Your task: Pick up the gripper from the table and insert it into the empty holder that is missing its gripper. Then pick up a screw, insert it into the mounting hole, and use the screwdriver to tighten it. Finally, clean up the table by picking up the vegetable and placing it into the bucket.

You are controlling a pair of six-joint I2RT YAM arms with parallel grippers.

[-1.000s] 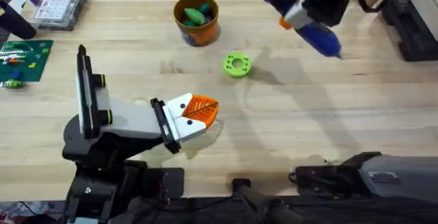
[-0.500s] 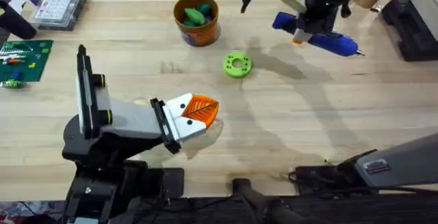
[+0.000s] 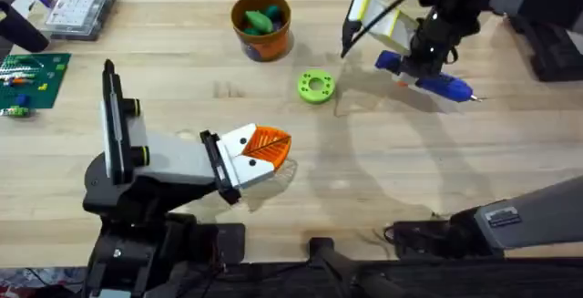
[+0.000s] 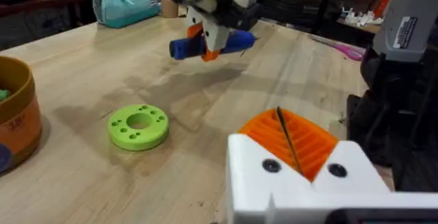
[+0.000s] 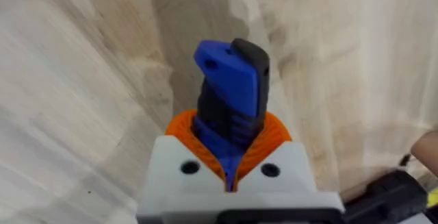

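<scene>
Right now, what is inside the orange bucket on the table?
Inside the bucket lie a small green piece and something blue beside it. The wall of the bucket hides its bottom, so whether anything lies under them cannot be seen.

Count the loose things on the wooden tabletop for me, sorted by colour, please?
Green: 3, the ring-shaped disc, the vegetable in the bucket and the brick board.
Orange-brown: 1, the bucket.
Blue: 1, the screwdriver, held by the right gripper.
Clear: 1, the parts box.
Total: 6, not counting other things along the table's edges.
</scene>
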